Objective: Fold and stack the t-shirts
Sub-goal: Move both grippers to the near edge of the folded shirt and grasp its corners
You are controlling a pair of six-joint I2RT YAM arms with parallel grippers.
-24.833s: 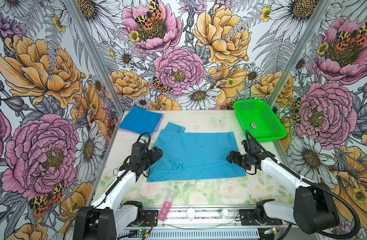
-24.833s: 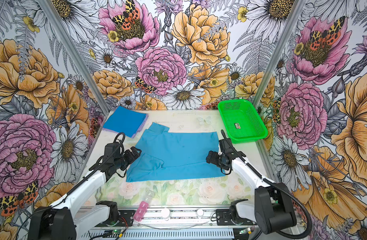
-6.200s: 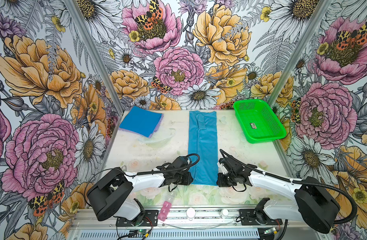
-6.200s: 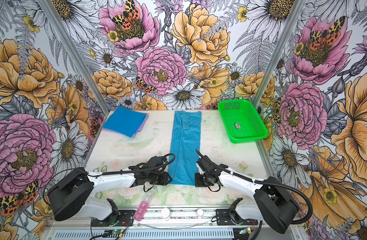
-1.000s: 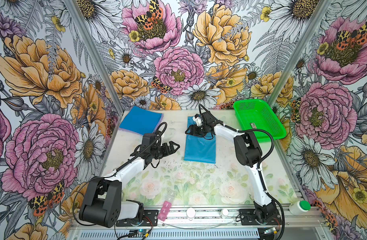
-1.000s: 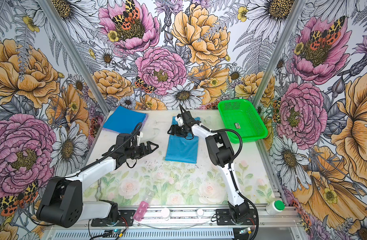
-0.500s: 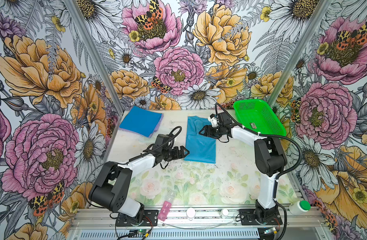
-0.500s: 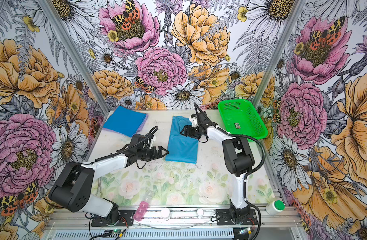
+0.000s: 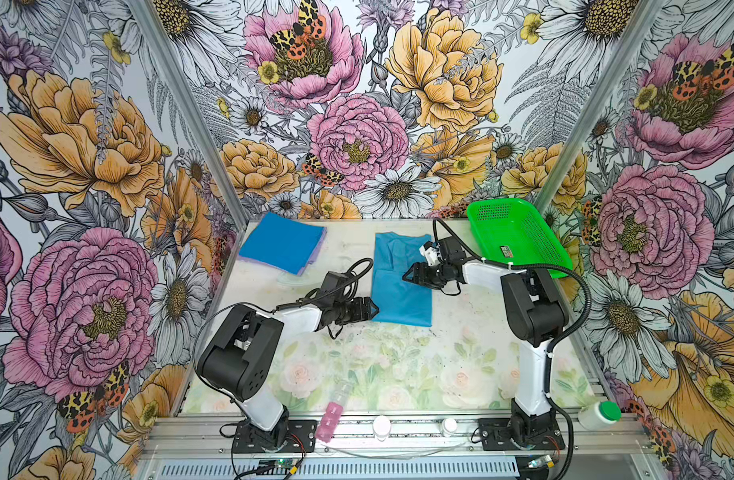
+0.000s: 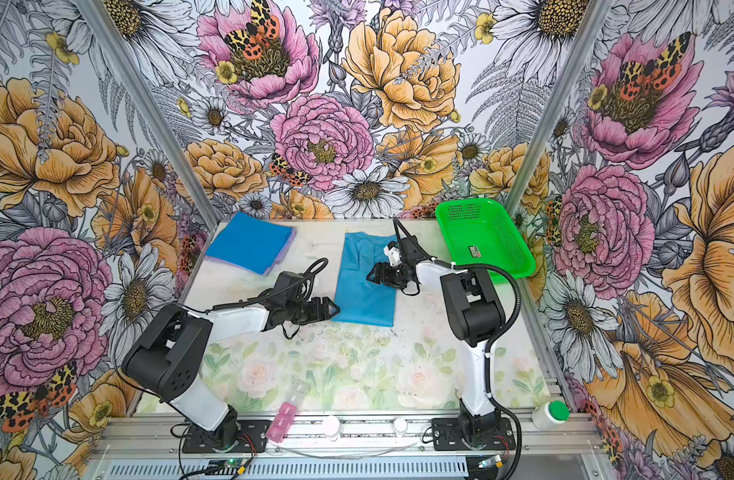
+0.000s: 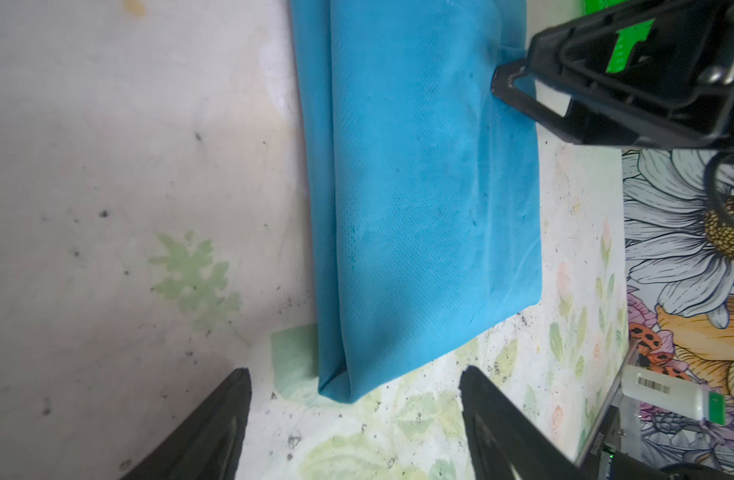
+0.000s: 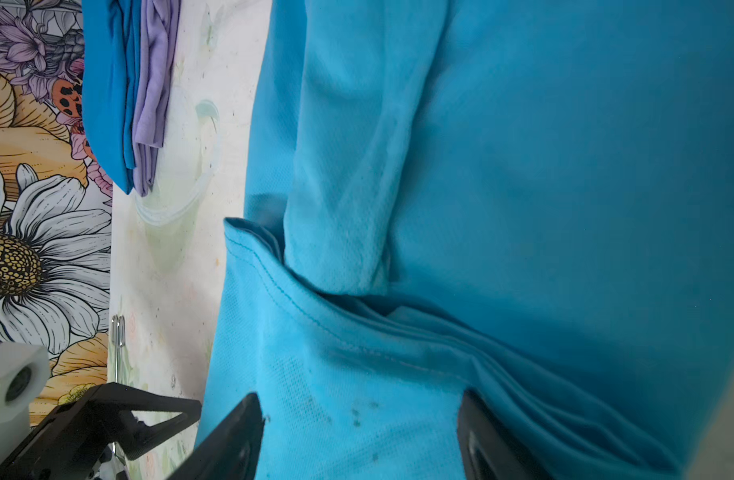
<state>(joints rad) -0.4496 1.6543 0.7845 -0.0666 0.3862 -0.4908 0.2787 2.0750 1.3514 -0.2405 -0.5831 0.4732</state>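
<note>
Left wrist view first: the left gripper [image 11: 353, 371] has its jaws spread wide, gripping nothing, and the near left corner of the teal shirt [image 11: 419, 187] lies just ahead of the gap on the pale desk [image 11: 108, 166]. In both top views that gripper sits low beside that same corner, and whether a fingertip touches the cloth I cannot tell. Now the right wrist view: the right gripper [image 12: 359, 397] is wide too, both dark fingers [image 12: 232, 436] over the teal cloth and clamping nothing. A stitched hem runs across just ahead of them, where one layer lies over another. In a top view this gripper [image 9: 407, 276] reaches in from the shirt's right edge and sits over its middle, and whether it presses down is not clear. The teal shirt itself is folded into a long rectangle, flat in the middle of the desk toward the far edge. Well apart, in the far left corner, a deep blue shirt [image 9: 282, 247] sits as a folded square on top of a lavender shirt [image 12: 153, 83], whose edge peeks out below. In the far right corner stands a green basket [image 9: 502, 203].
</note>
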